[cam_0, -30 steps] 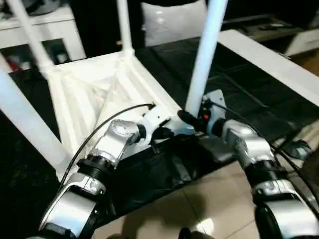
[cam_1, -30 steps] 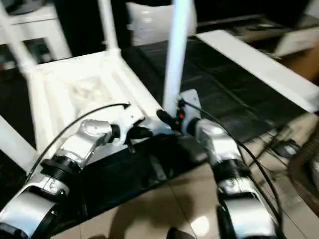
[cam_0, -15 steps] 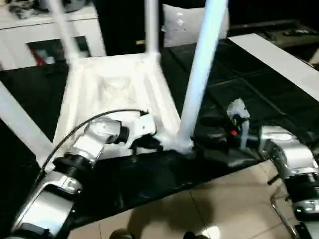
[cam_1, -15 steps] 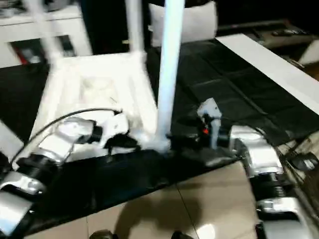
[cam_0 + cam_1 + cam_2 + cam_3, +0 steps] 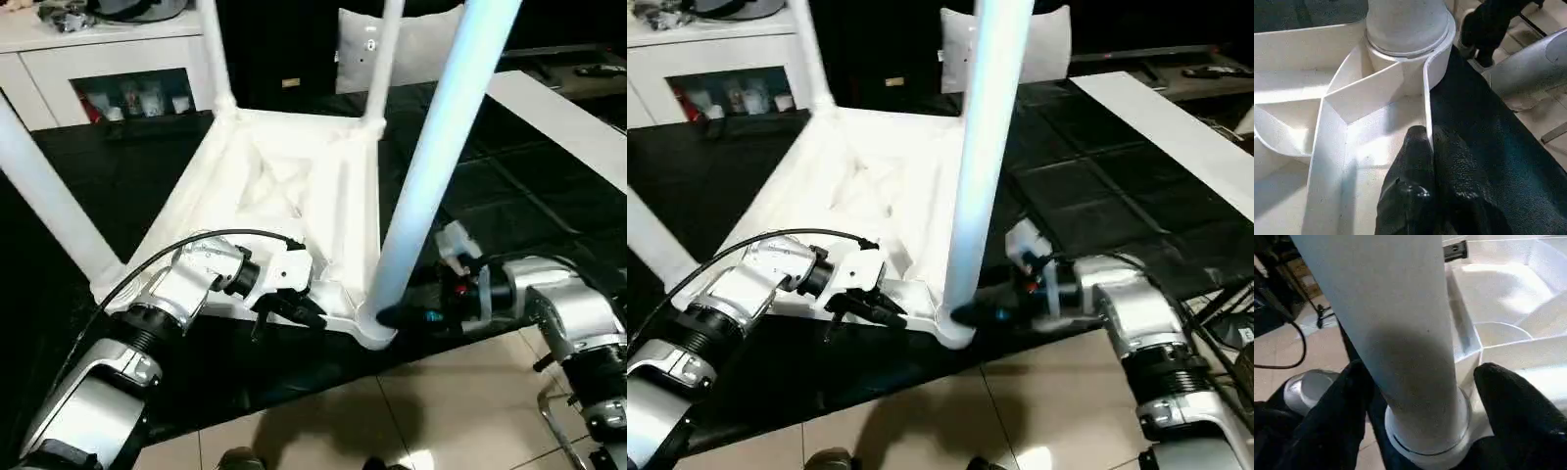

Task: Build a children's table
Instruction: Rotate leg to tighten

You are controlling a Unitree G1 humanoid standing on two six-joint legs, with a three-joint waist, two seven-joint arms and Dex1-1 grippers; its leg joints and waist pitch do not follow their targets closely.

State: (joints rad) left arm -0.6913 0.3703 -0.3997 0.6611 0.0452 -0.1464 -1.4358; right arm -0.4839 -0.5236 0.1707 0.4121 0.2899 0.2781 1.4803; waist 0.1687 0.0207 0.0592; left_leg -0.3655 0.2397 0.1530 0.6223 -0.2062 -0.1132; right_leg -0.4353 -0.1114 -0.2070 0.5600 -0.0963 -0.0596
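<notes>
change: right pincer [image 5: 1415, 396] has opened wider since a second ago and moved back in from the side around the near leg's base; left pincer [image 5: 1432, 161] has stayed at the top's near rim
table: children's table [image 5: 284, 196] lies upside down on the black surface [image 5: 509, 186], ribbed underside up, all four legs standing in the corner sockets
near leg: leg [image 5: 431, 166] rises from the near corner socket [image 5: 372, 328], which sits at the surface's front edge over the tiled floor [image 5: 441, 411]
left pincer: closed tight, fingers [image 5: 1415, 156] pinching the thin rim wall of the top just beside that socket
right pincer: wide, one finger [image 5: 1513, 406] each side of the leg's base, gaps visible, no contact with the leg
background: white cabinet [image 5: 108, 69] with glass doors behind the table, flat white board [image 5: 568, 117] lying on the surface well to the right
</notes>
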